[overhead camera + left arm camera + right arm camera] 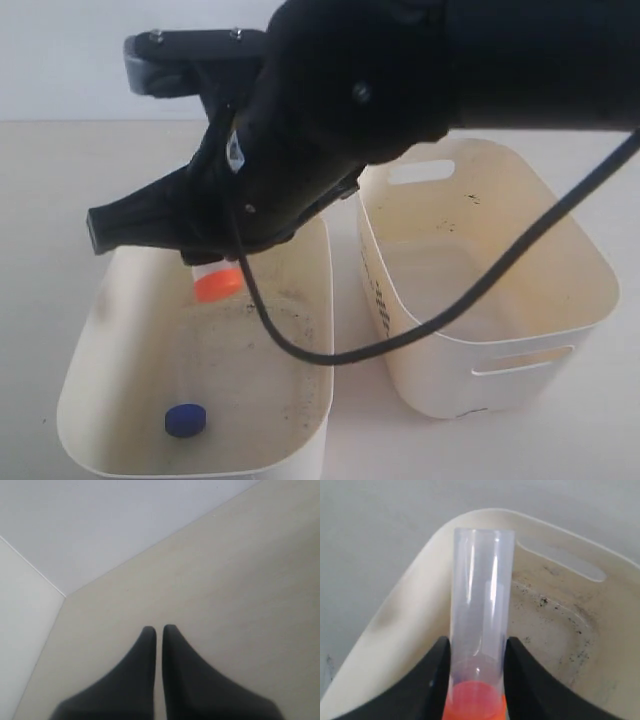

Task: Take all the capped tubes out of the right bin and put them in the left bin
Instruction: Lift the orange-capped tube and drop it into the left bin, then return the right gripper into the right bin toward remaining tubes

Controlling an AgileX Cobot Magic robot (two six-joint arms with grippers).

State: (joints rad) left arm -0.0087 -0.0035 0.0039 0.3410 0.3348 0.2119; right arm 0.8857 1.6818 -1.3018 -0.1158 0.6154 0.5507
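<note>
Exterior view: right gripper point(207, 256) reaches across over the left bin point(85, 350), near its 12 o'clock end. The jaws are largely hidden under the arm's black body. An orange-capped tube point(217, 283) hangs below them, cap downward, with only the cap and a sliver of the clear body showing. A blue-capped tube point(186, 420) lies on the speckled floor toward 7 o'clock. The right bin point(590, 290) sits at 3 o'clock of the left bin, just beside it. A black cable point(400, 335) crosses in front of its near wall. Faint marks on its outer wall facing the left bin are too blurred to read.

Left wrist view: left gripper point(159, 628) has its jaws pressed almost together, a thin slit between them, holding nothing. It sits above the bare table point(240, 580).

Right wrist view: the right gripper point(477, 647) pinches the orange-capped tube point(482, 590) just above the cap, one finger on each side. The cap is cut off at the frame edge. The left bin's speckled floor and rim point(470, 516) lie behind.
</note>
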